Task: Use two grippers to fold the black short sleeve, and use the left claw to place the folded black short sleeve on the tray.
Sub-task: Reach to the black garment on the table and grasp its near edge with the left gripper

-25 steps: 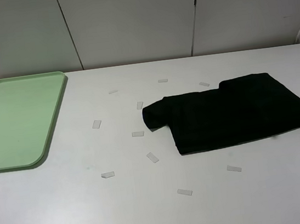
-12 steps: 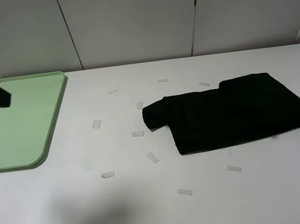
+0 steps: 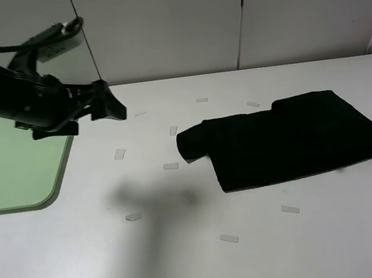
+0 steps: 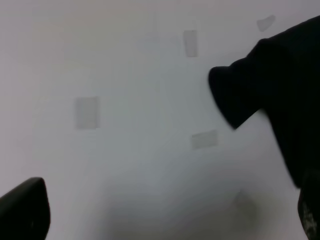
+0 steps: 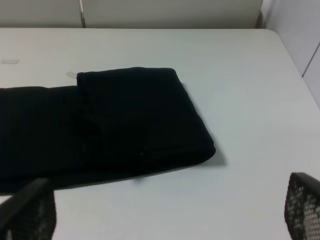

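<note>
black short sleeve (image 3: 289, 139), apart from jaws

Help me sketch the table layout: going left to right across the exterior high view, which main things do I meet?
Light-green tray → left gripper, open above the table → black short sleeve.

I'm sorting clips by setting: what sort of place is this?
Probably a robotics lab bench, not a home: a white table marked with tape strips, plain wall panels behind, and the left gripper hovering near a green tray.
</note>
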`<state>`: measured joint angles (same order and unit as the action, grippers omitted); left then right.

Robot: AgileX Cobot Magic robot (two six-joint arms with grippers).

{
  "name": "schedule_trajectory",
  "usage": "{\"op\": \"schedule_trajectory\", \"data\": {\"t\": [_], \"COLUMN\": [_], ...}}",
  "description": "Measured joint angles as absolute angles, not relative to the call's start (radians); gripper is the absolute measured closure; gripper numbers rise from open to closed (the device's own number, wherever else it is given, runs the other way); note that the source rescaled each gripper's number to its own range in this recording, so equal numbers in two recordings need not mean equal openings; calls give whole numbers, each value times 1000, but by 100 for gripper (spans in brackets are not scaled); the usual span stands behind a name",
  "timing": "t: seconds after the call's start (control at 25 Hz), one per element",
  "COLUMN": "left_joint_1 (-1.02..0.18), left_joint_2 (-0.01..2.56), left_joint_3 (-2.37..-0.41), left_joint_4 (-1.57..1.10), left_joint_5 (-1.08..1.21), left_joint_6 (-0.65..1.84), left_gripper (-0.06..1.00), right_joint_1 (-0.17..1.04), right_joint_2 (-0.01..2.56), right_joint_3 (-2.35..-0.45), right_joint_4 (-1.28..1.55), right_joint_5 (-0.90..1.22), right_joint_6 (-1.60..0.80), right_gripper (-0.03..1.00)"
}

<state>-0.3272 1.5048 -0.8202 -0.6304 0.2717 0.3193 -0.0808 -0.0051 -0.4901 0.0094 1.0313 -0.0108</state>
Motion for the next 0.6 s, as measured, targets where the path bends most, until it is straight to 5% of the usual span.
{"op": "schedule_trajectory", "data": {"t": [0.6], "left_joint_1": [-589], "left_joint_2": [1988], "left_joint_3": [-1140], "left_joint_4": [-767], "left_joint_5": [128], "left_joint_6": [243], "left_gripper": [-6], "right_joint_1": [-81], "right_joint_2": [-5], "right_joint_3": [-490], "right_joint_4": [9], "right_joint_5": [1031], "right_joint_6": [-11], "right_gripper": [-3]}}
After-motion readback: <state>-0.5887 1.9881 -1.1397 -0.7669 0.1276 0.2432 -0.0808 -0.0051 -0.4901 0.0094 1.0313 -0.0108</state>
